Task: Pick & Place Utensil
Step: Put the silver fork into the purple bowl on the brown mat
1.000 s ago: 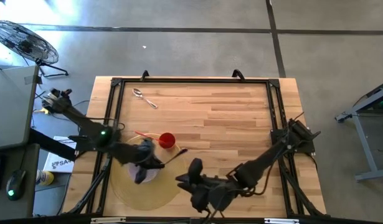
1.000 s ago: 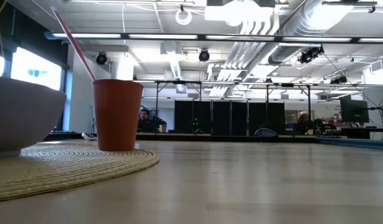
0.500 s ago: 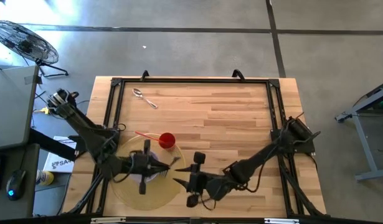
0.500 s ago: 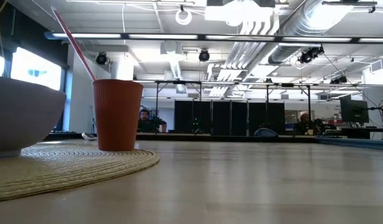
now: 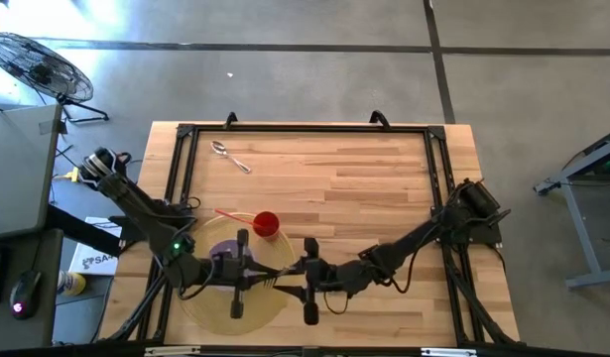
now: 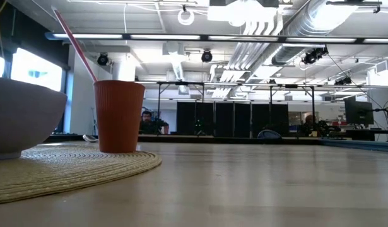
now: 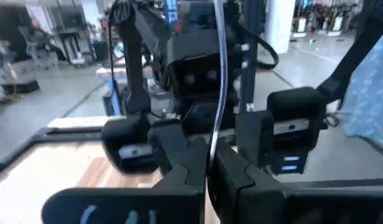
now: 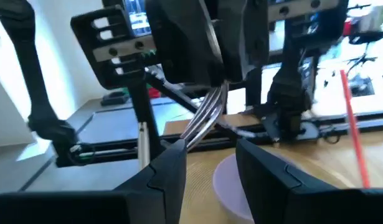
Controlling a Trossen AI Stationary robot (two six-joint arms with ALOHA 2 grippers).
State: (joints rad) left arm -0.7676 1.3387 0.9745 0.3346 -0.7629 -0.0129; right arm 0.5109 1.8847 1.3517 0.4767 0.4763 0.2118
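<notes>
So the thin silver metal fork (image 7: 217,74) is pinched in the left gripper (image 7: 208,163), tines pointing down in front of the right gripper (image 8: 210,155), whose fingers stand apart, above the round woven placemat (image 5: 200,297) near the table's front-left corner.

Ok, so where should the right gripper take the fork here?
Probably on the free tine end of the fork, just behind the tines, coming head-on from the side facing the left gripper. That gripper is shut on the handle, so this end sticks out, and it points down in front of the open fingers of the right gripper.
</notes>
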